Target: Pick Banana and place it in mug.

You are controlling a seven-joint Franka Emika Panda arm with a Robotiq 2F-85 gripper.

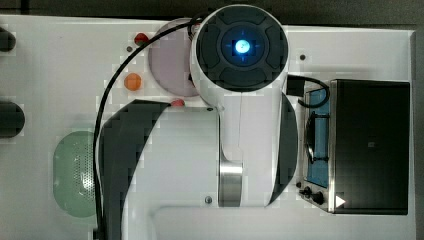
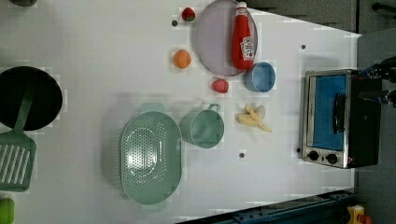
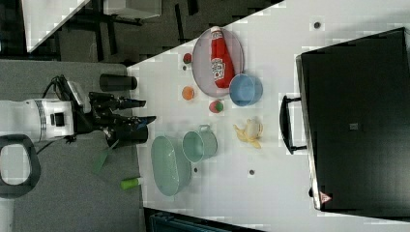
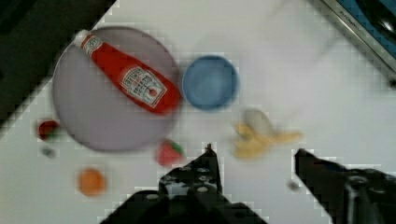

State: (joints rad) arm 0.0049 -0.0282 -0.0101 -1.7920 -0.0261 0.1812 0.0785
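In the wrist view the black two-fingered gripper [image 4: 254, 151] fills the foreground with its jaws standing well apart and nothing between them. Just beyond the fingertips lies the small pale yellow-cream banana [image 4: 261, 135], flat on the white table [image 4: 303, 84], untouched. A red strawberry toy [image 4: 169, 153] sits close to one fingertip, and a round orange ball [image 4: 91, 181] lies further off on that same side. Past the banana stands the round blue bowl [image 4: 209, 82], and next to it a red ketchup bottle [image 4: 128, 74] lies on its side across a grey round plate [image 4: 88, 121]. A second small red fruit [image 4: 47, 129] rests at the plate's far rim.

In the left view, the banana [image 2: 253, 117] lies between the pale green mug with a small side handle [image 2: 202, 127] and the silver toaster oven with a blue glass door [image 2: 329, 117], near the mug but apart from it, with bare table between them. The pale green perforated oval basket [image 2: 150, 158] stands just beside the mug on the left view's left. The blue bowl sits above the banana in the left view. At the far left of the left view rest a black round pan [image 2: 28, 98] and a green slotted spatula [image 2: 16, 161].

In the right view the gripper [image 3: 138, 111] hangs high, well apart from the table.
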